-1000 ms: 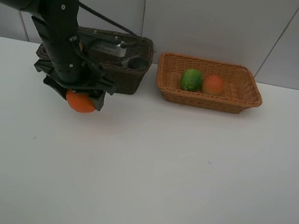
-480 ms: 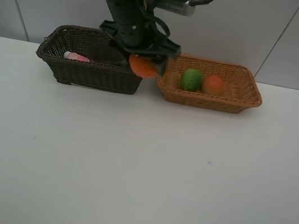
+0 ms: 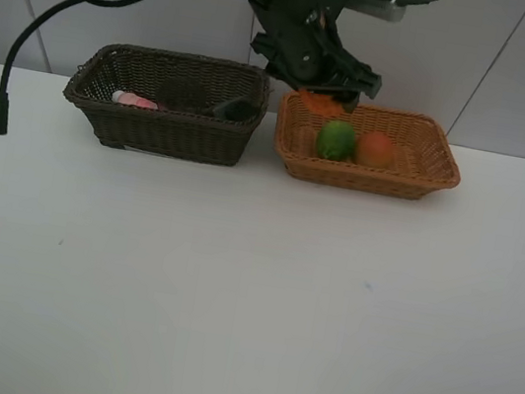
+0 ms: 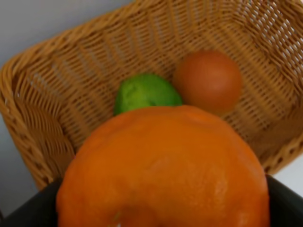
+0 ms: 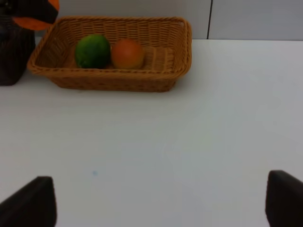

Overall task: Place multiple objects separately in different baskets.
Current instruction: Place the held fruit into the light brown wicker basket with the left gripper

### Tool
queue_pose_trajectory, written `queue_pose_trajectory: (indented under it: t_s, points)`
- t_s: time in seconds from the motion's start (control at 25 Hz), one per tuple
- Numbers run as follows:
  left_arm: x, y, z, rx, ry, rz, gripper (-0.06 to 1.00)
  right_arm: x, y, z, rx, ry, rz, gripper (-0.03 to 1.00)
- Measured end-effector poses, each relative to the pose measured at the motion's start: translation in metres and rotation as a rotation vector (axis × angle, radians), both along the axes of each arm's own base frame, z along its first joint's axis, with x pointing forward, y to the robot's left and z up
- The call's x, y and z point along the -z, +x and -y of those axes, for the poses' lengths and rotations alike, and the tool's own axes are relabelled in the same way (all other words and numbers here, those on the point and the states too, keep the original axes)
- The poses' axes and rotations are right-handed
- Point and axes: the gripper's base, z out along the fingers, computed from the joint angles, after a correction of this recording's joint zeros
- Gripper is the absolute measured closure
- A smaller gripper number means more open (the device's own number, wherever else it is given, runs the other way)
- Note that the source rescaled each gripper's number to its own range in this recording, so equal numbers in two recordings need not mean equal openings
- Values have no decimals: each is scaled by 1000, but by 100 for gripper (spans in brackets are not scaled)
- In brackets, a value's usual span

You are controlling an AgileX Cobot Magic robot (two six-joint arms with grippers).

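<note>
The left pincer (image 3: pixel 325 95) is pinching the tangerine (image 4: pixel 163 170) above the tan basket (image 3: pixel 415 181), where lowering it beside the lime (image 3: pixel 335 140) before releasing looks best, while the right pincer (image 5: pixel 158 201) is hanging spread over the table (image 3: pixel 227 292).

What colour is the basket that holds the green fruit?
Light orange-tan woven wicker basket, clearest in the right wrist view.

Below my left gripper (image 3: pixel 325 95), the tan basket (image 3: pixel 415 178) had open floor at its left end; the lime (image 3: pixel 335 140) and red fruit (image 3: pixel 376 149) filled its middle. Its right end lay bare.
</note>
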Motion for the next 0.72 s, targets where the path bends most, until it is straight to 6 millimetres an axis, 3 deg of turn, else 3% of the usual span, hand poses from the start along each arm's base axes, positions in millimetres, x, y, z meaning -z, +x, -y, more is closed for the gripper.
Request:
queue_pose_trajectory:
  t_s: [0.36,0.72]
  points:
    - [49,11,9,26,17,23,1,0,0,0,0,0,0,3]
    - [56,16,8,23,7,34,1,0,0,0,0,0,0,3]
